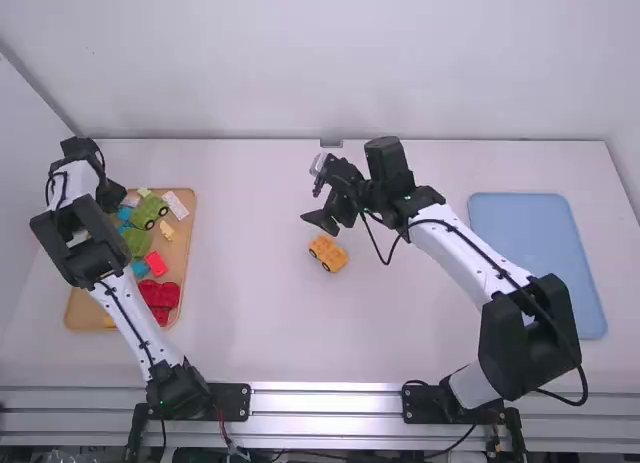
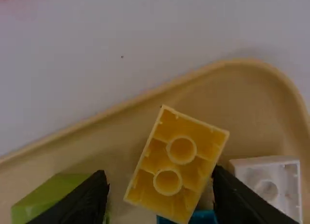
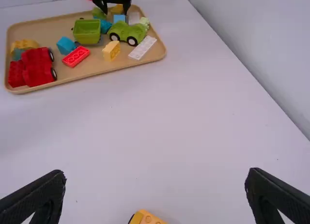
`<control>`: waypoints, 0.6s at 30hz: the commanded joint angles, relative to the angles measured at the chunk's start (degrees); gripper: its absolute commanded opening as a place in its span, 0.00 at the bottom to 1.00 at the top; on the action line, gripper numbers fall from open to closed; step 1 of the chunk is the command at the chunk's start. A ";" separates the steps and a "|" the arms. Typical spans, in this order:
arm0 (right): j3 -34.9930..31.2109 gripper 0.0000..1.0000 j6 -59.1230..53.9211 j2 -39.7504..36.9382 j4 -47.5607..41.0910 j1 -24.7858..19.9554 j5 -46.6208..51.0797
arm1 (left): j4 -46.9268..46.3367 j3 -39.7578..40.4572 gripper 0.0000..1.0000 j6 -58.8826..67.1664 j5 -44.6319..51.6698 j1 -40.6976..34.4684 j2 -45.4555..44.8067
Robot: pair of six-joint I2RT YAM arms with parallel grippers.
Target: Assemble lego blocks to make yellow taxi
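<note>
High view shows the yellow car (image 1: 328, 253) near the right gripper (image 1: 316, 193), its fingers spread and empty; the taxi's base seems laid out, while a loose block (image 2: 175, 165) between the parted fingers of the left gripper (image 2: 159, 171) likely awaits adding.

The yellow wheeled block (image 1: 328, 252) sits upright, studs up, on the table (image 1: 290, 333). The yellow brick (image 2: 177, 163) presents its two-tube underside near a corner of the tray (image 2: 242, 64).
</note>
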 commanded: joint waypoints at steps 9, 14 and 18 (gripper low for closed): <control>1.68 0.99 -0.07 0.15 -0.24 -0.15 -0.13 | -0.74 -0.17 0.63 8.41 0.50 0.42 1.40; 1.66 0.99 -0.04 0.15 -0.24 -0.15 -0.13 | -0.15 -0.22 0.59 13.70 0.70 0.31 1.40; 1.66 0.99 -0.04 0.15 -0.24 -0.15 -0.13 | -0.31 -0.28 0.61 13.97 -0.85 0.59 1.40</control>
